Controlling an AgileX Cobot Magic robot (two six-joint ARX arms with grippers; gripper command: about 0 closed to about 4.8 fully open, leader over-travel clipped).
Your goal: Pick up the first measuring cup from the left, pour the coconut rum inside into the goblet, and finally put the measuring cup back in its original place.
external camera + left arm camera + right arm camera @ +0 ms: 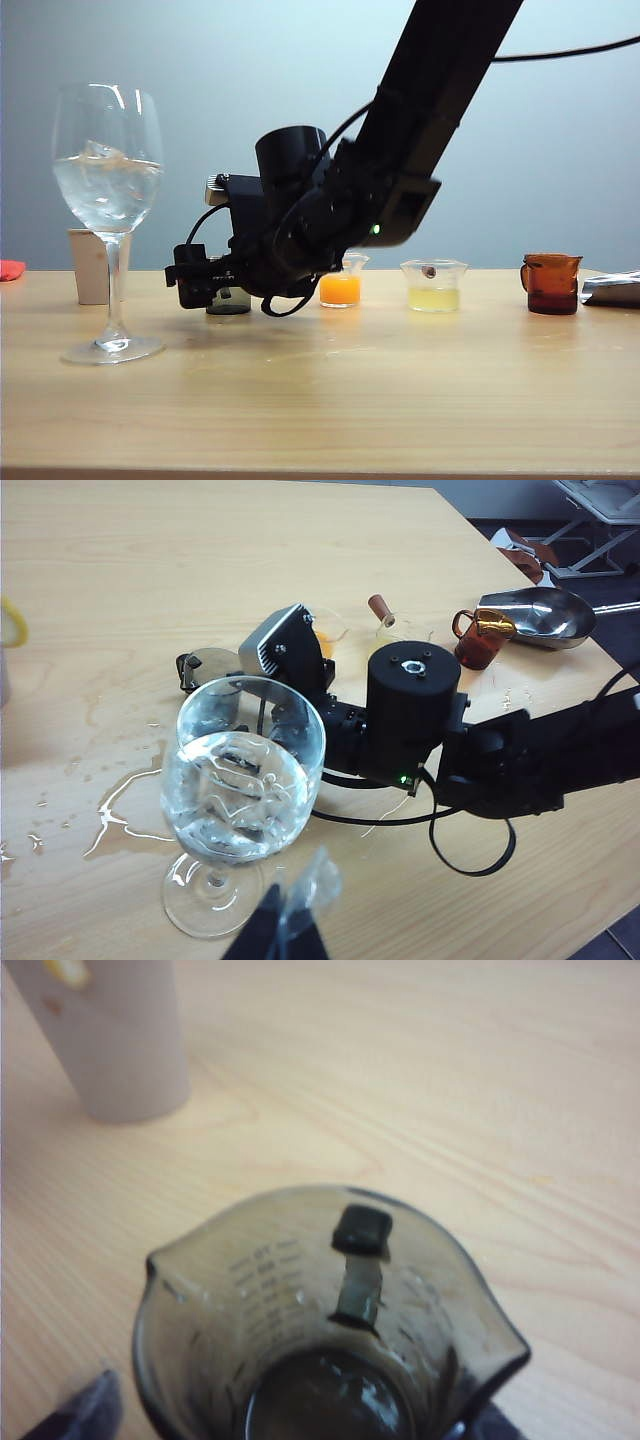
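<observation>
**Measuring cup down on the worktop, right gripper low around it**

Worktop [400, 400]: light wood, carries everything. Wet streaks and splashes on it near the goblet's foot, seen from the left wrist view.

Right arm [440, 90]: black, comes down from above on the right and reaches across the middle, wrist bent low over the wood. Right gripper [205, 288] sits just above the surface at the measuring cup. In the right wrist view its dark finger tips show at either side of the cup, spread apart; jaws read as wide, and I cannot tell whether the pads touch the glass.

Goblet [107, 160]: tall clear stemmed glass, nearest the left edge, closer to the front edge than the row of cups. Upright, foot flat on the wood, bowl holding ice cubes and clear liquid, the coconut rum [105, 190].

Paper cup [92, 265]: beige, behind the goblet's stem, toward the back edge.

Row of small cups toward the back, left to right: measuring cup [230, 300], smoky grey, upright on the wood, mostly hidden by the gripper; from the right wrist view [330, 1330] it looks empty apart from a wet sheen, spout and printed scale visible. Then clear cup with orange liquid [340, 285], clear cup with pale yellow liquid [434, 285], amber cup [551, 283] toward the right edge.

Left gripper [292, 930]: hangs well above the worktop, fingers close together, nothing between them.
</observation>
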